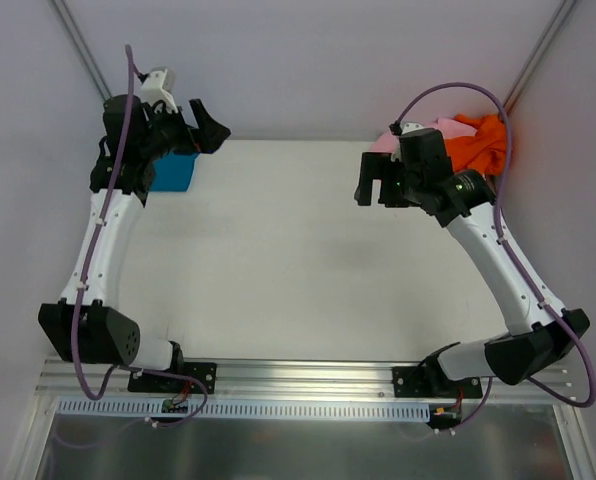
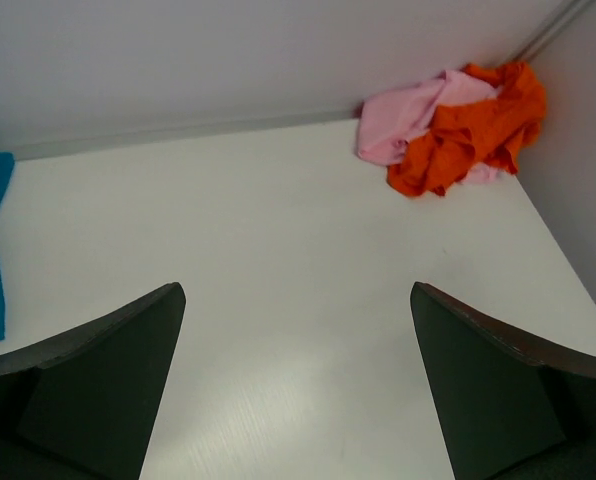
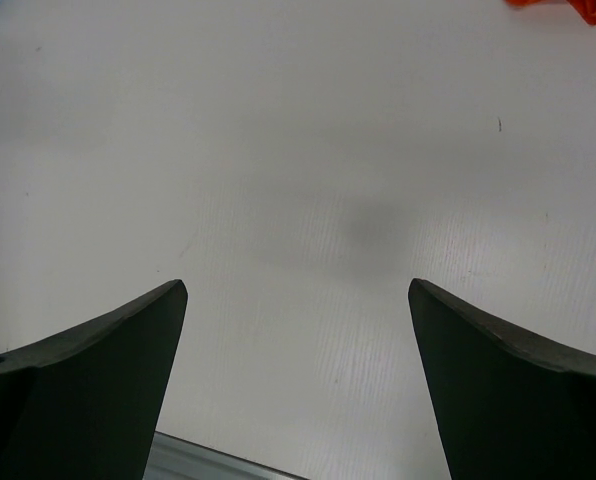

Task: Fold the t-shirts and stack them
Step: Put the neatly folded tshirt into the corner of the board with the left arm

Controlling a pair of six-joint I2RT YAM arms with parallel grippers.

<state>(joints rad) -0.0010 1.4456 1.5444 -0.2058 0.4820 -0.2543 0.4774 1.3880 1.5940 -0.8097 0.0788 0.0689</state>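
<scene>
- Under both arms, a white table (image 1: 278, 250) fills the booth, with pale walls closing it in at the back and on both sides.
- The left arm (image 1: 96, 245) reaches from its base at the near edge to the far-left corner. The right arm (image 1: 503, 260) leans the same way towards the far-right corner, and a purple cable loops over each.
- In the far-right corner the orange t-shirt (image 2: 473, 130) lies crumpled in a heap, pushed up against the walls.
- The pink t-shirt (image 2: 408, 120) is bunched in with it on the heap's left side. The two touch and overlap, and a little more pink shows under the orange at the front (neither is folded).
- By the far-left edge the teal-blue t-shirt (image 1: 175, 172) lies flat as a neat straight-edged block, partly hidden by the left arm's wrist.
- The left gripper (image 2: 296, 290) hangs above bare table beside the teal-blue t-shirt. Its jaws are spread wide with nothing between them.
- The right gripper (image 3: 298, 285) points down at bare table just inward of the orange and pink heap. Its jaws are also parted and empty.
</scene>
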